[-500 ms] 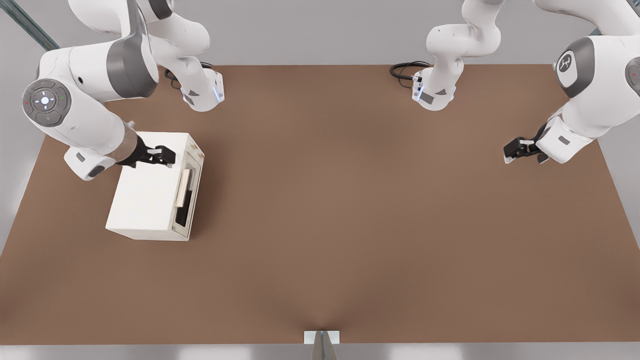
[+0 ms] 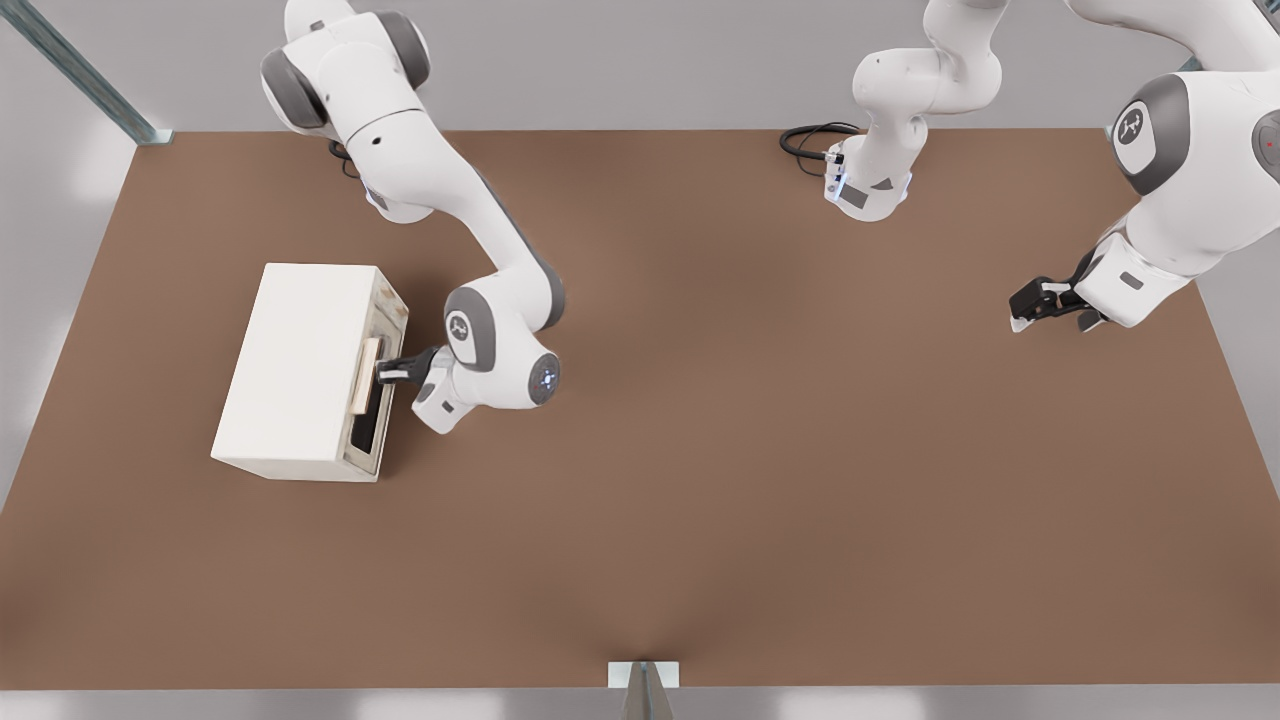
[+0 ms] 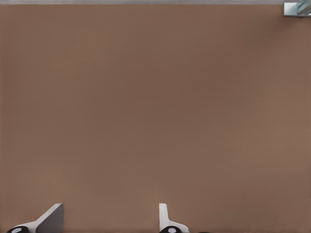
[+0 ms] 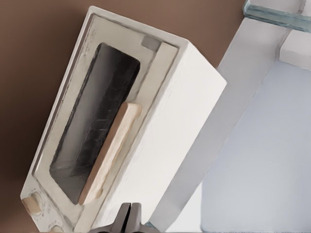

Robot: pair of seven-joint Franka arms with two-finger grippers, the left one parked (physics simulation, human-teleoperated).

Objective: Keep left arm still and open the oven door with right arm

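I hold the closed end effector (image 2: 385, 373) facing the door (image 2: 368, 400), just beside its handle (image 2: 369, 375).

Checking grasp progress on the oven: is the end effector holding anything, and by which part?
Nothing is held. The end effector is shut, just in front of the oven door by its handle, not gripping it.

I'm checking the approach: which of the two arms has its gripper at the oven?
The right arm, on the front view's left: its gripper sits at the oven door handle. The other arm hangs over bare table.
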